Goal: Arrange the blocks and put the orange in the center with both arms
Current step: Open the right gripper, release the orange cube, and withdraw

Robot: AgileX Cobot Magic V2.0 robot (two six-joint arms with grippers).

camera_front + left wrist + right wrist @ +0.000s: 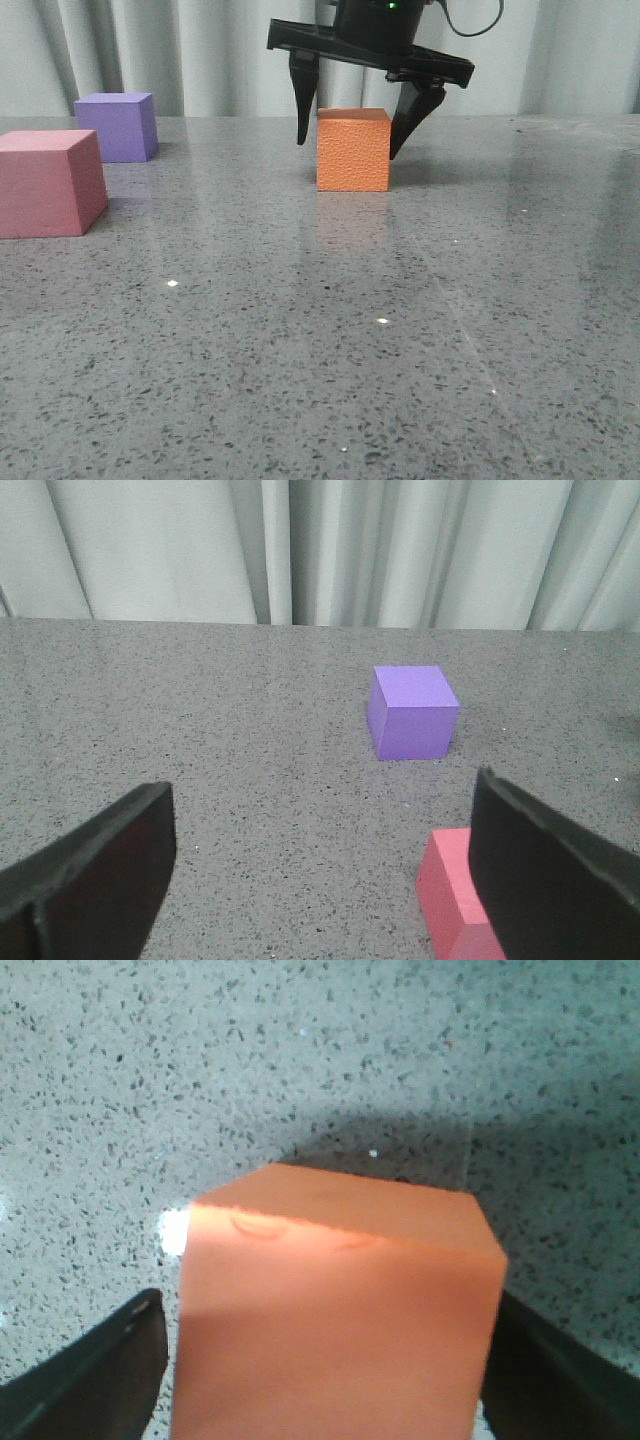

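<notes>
The orange cube sits on the grey speckled table, about mid-width and toward the back. My right gripper comes down from above and is open, one finger on each side of the cube; a narrow gap shows at the left finger. In the right wrist view the cube fills the space between the fingers of that gripper. The pink cube is at the far left, the purple cube behind it. My left gripper is open and empty, with the purple cube ahead and the pink cube beside one finger.
A pale pleated curtain hangs behind the table's far edge. Bright light spots reflect off the table surface.
</notes>
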